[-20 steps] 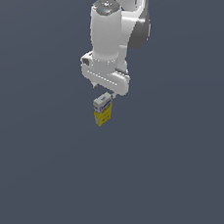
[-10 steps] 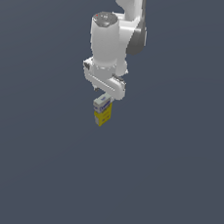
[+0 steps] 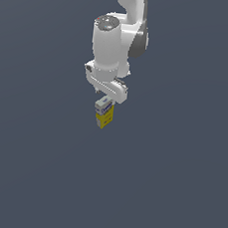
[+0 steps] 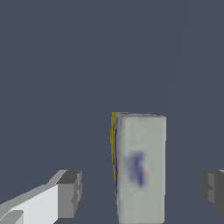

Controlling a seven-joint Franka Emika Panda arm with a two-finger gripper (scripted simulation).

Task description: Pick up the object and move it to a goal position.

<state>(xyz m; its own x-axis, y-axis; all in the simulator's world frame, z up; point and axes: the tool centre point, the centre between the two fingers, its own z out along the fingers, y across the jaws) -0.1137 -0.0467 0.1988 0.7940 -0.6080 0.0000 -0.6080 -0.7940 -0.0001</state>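
In the exterior view we see the white arm [image 3: 117,41] reaching down from the top of the frame over a plain dark grey-blue floor [image 3: 178,183], its wrist pointing downward. Directly beneath it sits the carton [image 3: 104,113], a small box with a yellow lower part and a white-grey top, narrower than the hand above it. The carton is well away from every edge of the visible floor, roughly at its middle.

The gripper [image 3: 106,105] hangs right over the carton's top, so close in this view that we cannot tell whether anything touches.

The wrist view settles the pincer's state: its two fingers stand wide apart, one grey pad [image 4: 70,194] on one side of the carton [image 4: 141,168] and the other pad [image 4: 213,186] on the far side, with bare floor [image 4: 87,65] showing in both gaps. The carton lies between them (nearer the second pad than the first, though touching neither). Its white-grey face carries a blurred bluish print, and a thin yellow strip shows along one long edge.
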